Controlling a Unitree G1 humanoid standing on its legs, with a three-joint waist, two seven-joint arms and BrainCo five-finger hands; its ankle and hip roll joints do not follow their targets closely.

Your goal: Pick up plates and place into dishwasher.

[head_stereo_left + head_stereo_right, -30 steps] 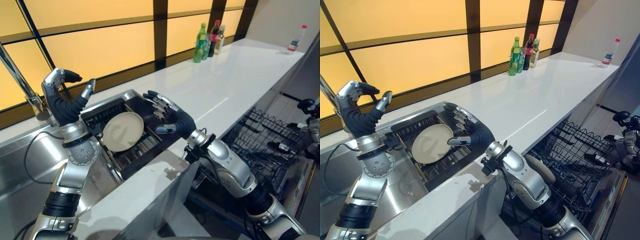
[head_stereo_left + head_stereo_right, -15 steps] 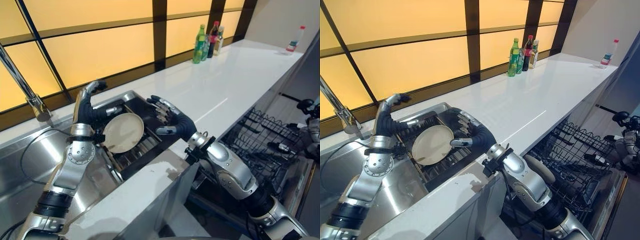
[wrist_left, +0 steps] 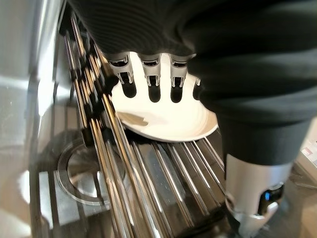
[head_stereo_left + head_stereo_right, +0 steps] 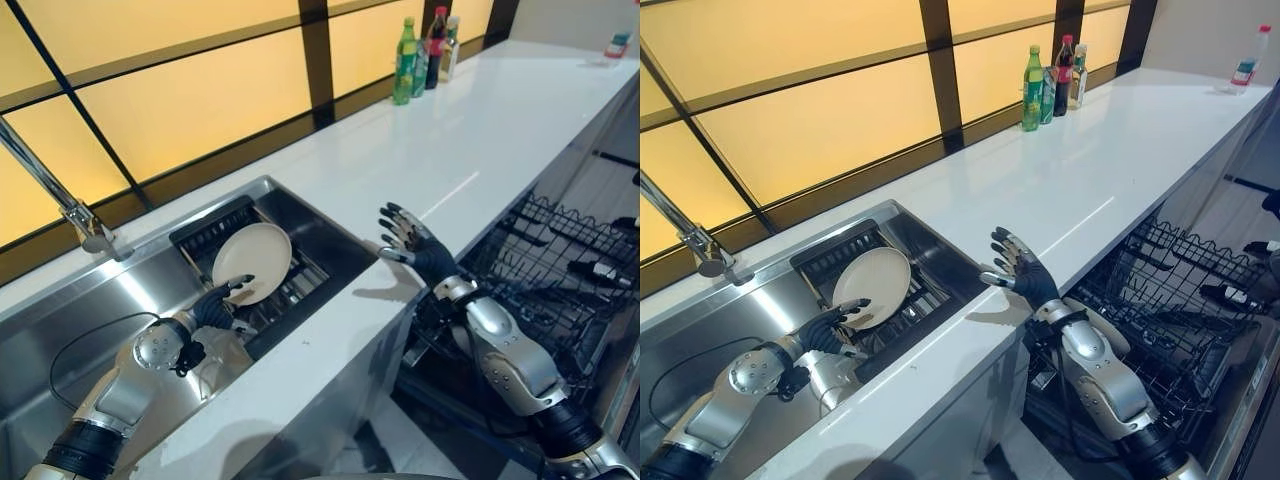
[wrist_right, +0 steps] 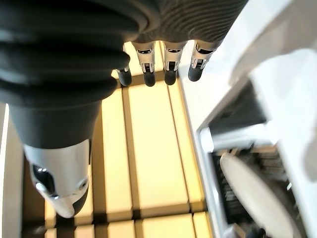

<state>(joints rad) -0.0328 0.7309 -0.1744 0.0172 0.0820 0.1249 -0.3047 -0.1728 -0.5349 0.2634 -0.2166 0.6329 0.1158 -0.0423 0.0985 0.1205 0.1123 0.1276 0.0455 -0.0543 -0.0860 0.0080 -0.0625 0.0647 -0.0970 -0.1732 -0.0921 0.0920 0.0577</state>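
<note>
- Now, in the left eye view, the left hand (image 4: 218,305) has dropped from above the sink to the near rim of the round cream plate (image 4: 252,262) — fingers relaxed, holding nothing. The plate leans in the dark wire rack (image 4: 300,285) inside the steel sink (image 4: 90,320).
- Right eye view: the right hand (image 4: 1018,272) has pulled back from the plate and now hovers, fingers spread, over the white countertop's (image 4: 1120,150) front edge, above the open dishwasher basket (image 4: 1180,290).
- Left wrist view: straight fingers (image 3: 152,74) reach over the plate, no grip yet.
- Right wrist view: fingers (image 5: 168,59) extended, empty — so the left hand looks set to grasp.
</note>
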